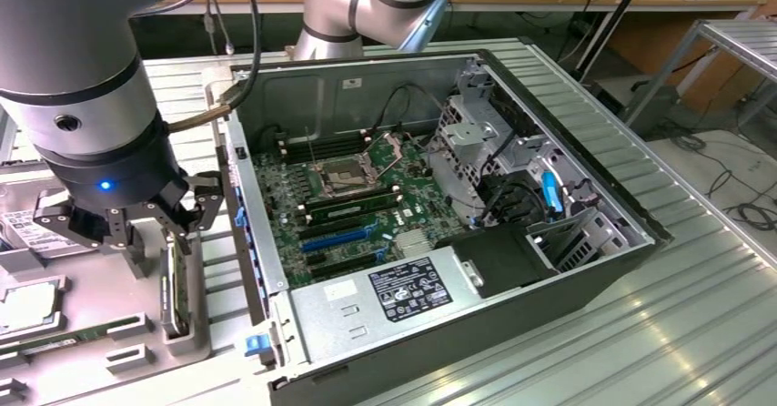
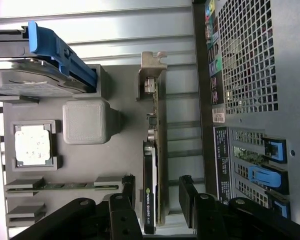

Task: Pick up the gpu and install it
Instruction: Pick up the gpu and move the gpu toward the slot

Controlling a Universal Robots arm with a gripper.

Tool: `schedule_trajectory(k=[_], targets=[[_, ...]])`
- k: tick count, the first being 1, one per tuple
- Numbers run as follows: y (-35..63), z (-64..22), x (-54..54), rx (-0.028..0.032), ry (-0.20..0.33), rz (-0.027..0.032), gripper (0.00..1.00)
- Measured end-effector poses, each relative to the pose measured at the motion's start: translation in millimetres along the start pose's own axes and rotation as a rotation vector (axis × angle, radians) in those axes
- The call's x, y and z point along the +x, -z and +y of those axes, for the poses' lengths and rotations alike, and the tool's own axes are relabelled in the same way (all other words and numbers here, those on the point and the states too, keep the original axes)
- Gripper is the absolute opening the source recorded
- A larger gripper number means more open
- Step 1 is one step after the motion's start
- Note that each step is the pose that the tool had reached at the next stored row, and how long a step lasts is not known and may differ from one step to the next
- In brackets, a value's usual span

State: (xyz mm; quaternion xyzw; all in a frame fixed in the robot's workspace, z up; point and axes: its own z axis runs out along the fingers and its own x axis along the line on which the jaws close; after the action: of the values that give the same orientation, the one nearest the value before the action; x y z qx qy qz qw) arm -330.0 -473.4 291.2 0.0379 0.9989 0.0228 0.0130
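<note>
The gpu (image 2: pixel 151 200) stands on edge in the tray (image 2: pixel 121 107), under the tool (image 2: pixel 157 192), at the exterior view's left of the computer case (image 1: pixel 352 87).

On the dark face of the gpu (image 2: pixel 149 202) I read "NVIDIA QUADRO" next to a green logo; the model figures after it are too small for me. Just beside the gpu, the stickers (image 2: pixel 220 150) on the computer case (image 2: pixel 250 60) carry print I cannot read.

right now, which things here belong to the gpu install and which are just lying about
In the job: thin green-and-black gpu card; open black gripper straddling it; open dark metal computer case.
Lying about: silver hard drive; long green memory stick; square silver processor chip.
</note>
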Motion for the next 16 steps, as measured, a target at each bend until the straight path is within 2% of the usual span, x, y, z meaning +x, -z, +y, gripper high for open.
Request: schedule_trajectory(k=[16], targets=[[-14.5,-0.8,2.4,0.0000,0.000,0.0001,0.48]])
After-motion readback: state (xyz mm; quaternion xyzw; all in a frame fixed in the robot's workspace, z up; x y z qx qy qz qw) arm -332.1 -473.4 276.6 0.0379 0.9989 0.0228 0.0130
